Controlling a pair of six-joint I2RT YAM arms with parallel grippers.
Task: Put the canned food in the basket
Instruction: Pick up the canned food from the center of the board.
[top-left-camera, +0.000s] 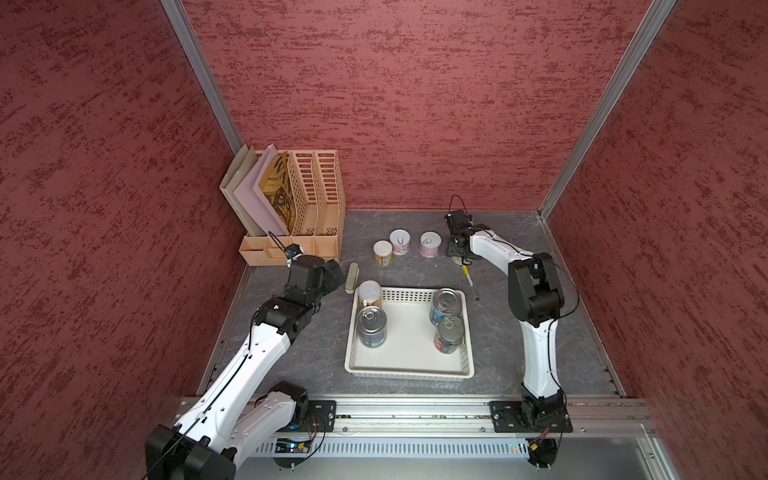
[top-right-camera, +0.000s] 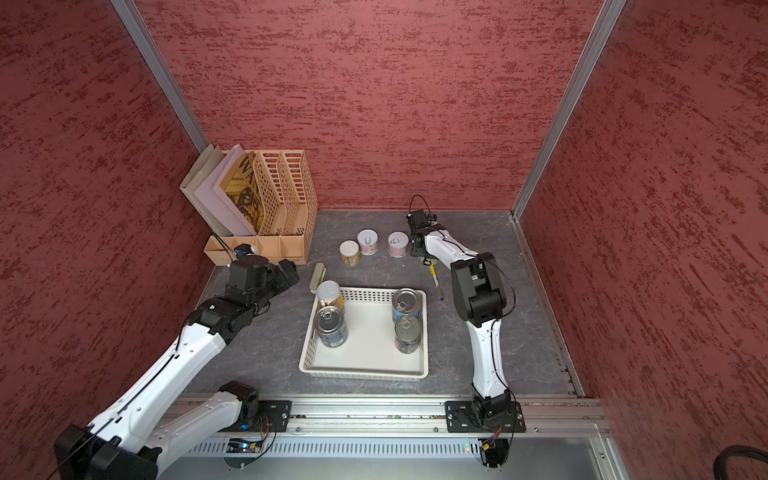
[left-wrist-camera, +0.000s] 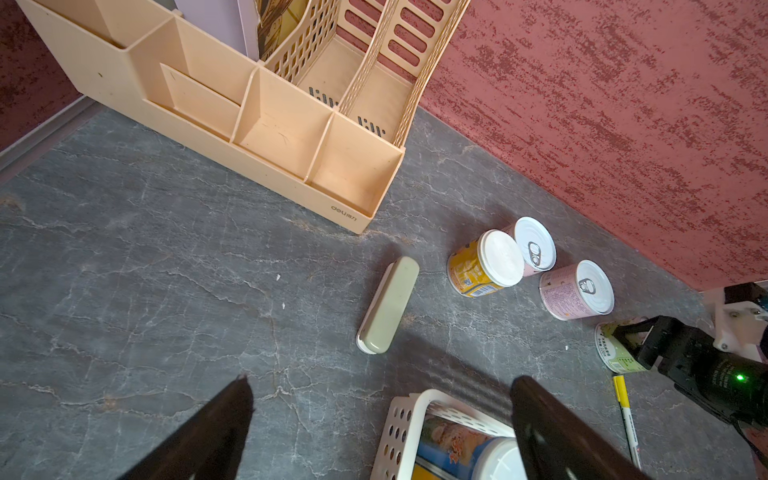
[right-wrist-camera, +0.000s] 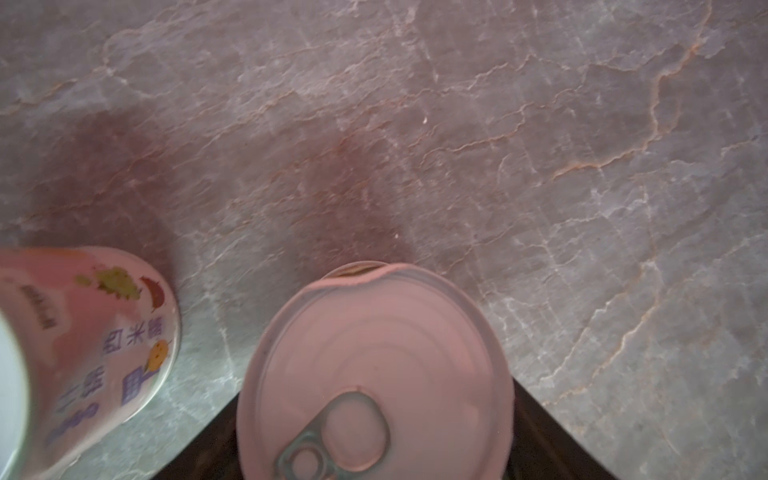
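The left arm (top-left-camera: 266, 345) is reaching in low from the near-left corner, its wrist hanging just in front of the peach file rack (top-left-camera: 316, 195). The left jaws are standing spread wide with nothing between them, over the far-left corner of the white basket (top-left-camera: 409, 372). The right arm (top-left-camera: 536, 353) is rising to a high elbow and bending down near the back wall, where the right jaws are pinching a green-labelled can (left-wrist-camera: 614, 356) by its sides.

Four cans are standing in the basket: a white-lidded can (top-left-camera: 369, 294) and a metal-topped can (top-left-camera: 372, 326) along one side, and two metal-topped ones (top-left-camera: 446, 306) (top-left-camera: 449, 334) along the other. Three pastel cans (top-left-camera: 382, 252) (top-left-camera: 400, 242) (top-left-camera: 430, 244) are waiting behind it on the grey veined tabletop (top-left-camera: 291, 353). A beige bar (top-left-camera: 352, 277) and a pen (top-left-camera: 469, 282) are lying nearby. Red textured walls (top-left-camera: 415, 104) are boxing everything in.
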